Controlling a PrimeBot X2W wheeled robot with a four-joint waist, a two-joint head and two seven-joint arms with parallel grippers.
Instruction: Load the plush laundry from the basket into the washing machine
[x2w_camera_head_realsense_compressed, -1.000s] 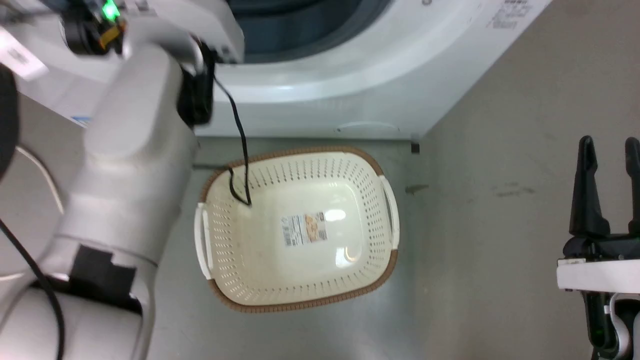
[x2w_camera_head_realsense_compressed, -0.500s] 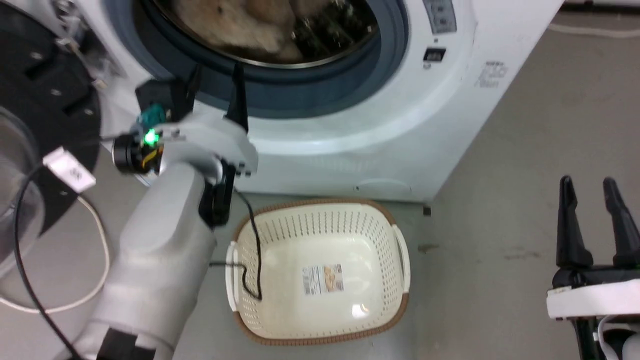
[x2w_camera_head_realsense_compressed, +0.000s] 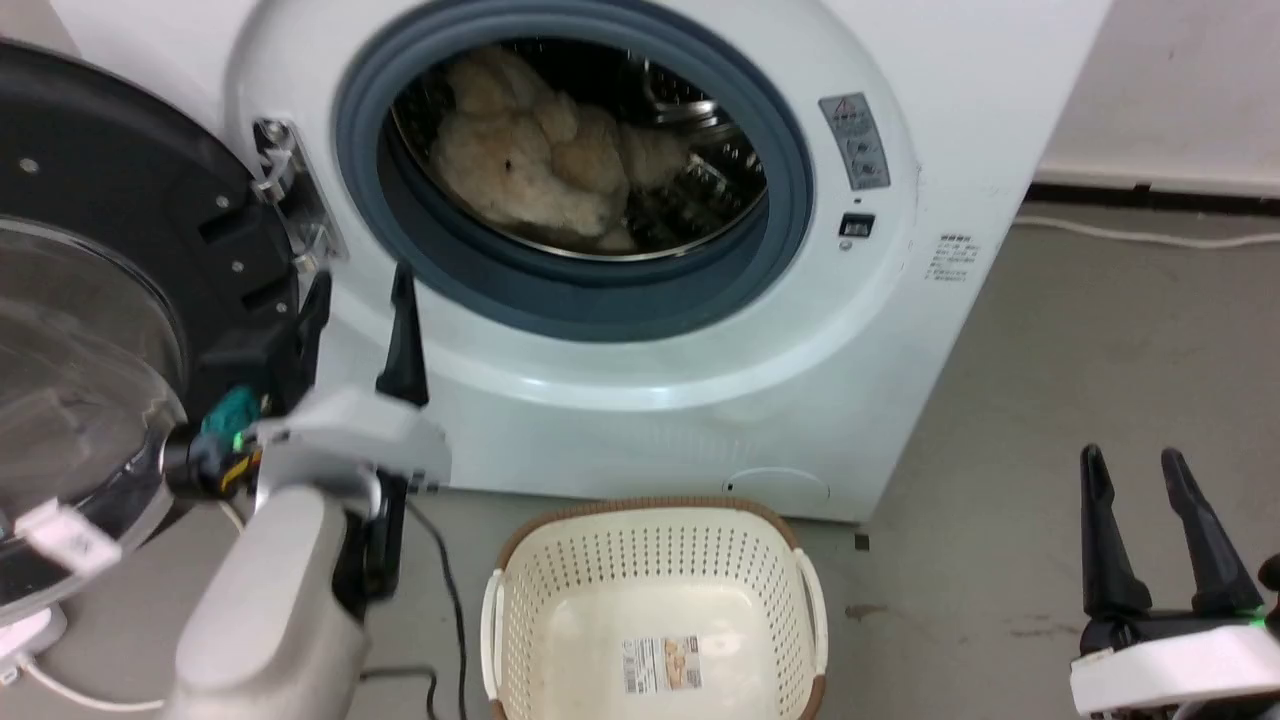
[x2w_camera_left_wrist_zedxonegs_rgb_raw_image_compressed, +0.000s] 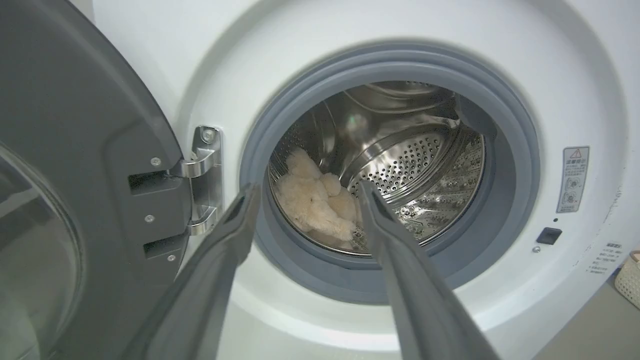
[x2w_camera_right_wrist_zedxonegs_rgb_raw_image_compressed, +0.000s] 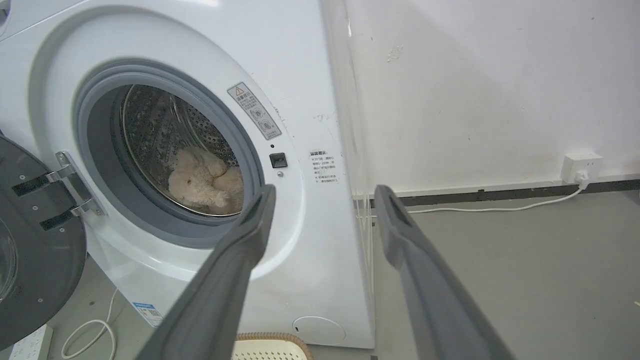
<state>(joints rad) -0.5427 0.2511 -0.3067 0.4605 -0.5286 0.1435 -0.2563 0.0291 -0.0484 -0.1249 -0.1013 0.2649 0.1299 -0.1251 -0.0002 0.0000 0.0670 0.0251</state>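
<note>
Though the basket (x2w_camera_head_realsense_compressed: 648, 507) is cropped, plush laundry (x2w_camera_head_realsense_compressed: 530, 170) sits inside the washing machine (x2w_camera_head_realsense_compressed: 700, 400).

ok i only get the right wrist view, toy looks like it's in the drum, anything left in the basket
Observer: No. From the head view, the basket holds nothing but the label sticker on its floor.
Operator: and where's the left gripper
Observer: The left gripper is outside the washing machine, low and to the left of the drum opening, fingers apart and empty.
Operator: is the door in its way
Observer: The door stands wide open just left of that gripper; I cannot tell whether they touch.
</note>
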